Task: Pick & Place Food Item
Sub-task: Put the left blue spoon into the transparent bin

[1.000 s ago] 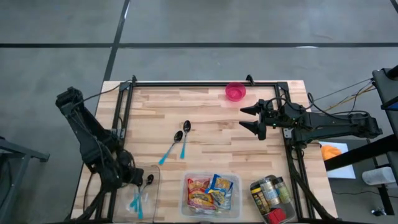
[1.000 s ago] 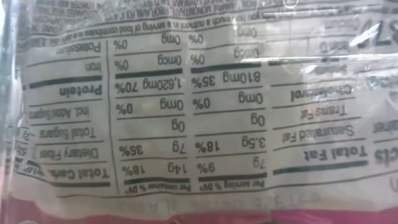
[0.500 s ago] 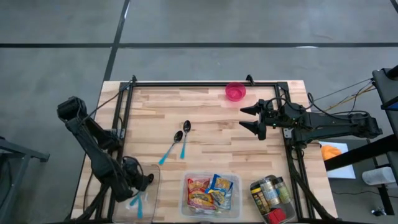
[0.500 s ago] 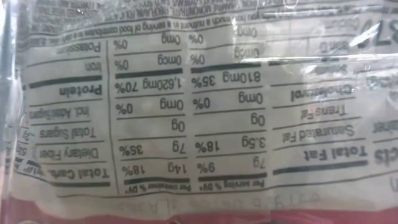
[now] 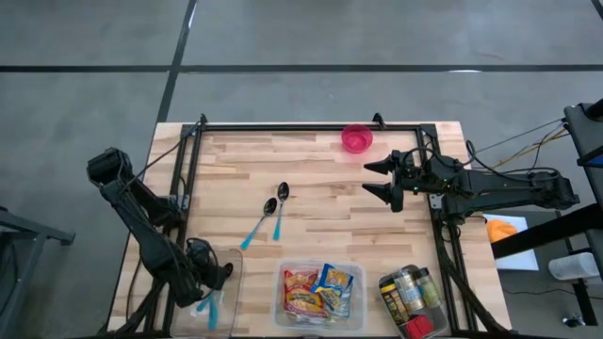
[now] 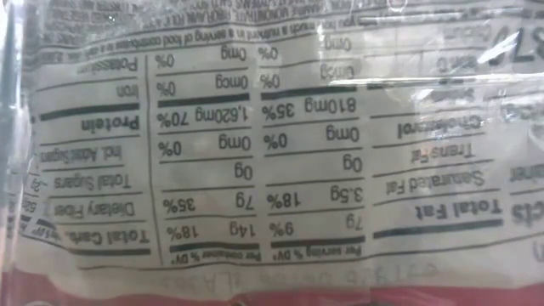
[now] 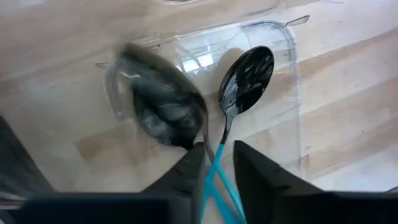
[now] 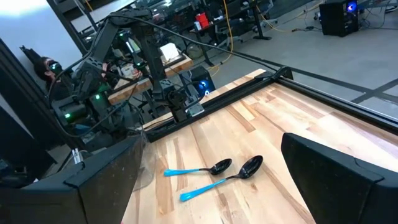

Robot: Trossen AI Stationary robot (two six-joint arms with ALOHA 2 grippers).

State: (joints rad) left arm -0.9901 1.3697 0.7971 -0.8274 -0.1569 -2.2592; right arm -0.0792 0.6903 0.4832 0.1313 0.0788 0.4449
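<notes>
Three spoons (image 7: 245, 71) lie just ahead of the left gripper (image 7: 217, 168), handles between its parted jaws. Likely light, stiff, slick; pinch mid-handle. Right gripper (image 5: 367, 179) gapes wide, empty.

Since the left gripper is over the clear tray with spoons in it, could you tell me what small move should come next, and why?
Probably lift the left gripper straight up: its fingers stand apart astride the blue handles, and three spoons already lie in the clear tray.
</notes>
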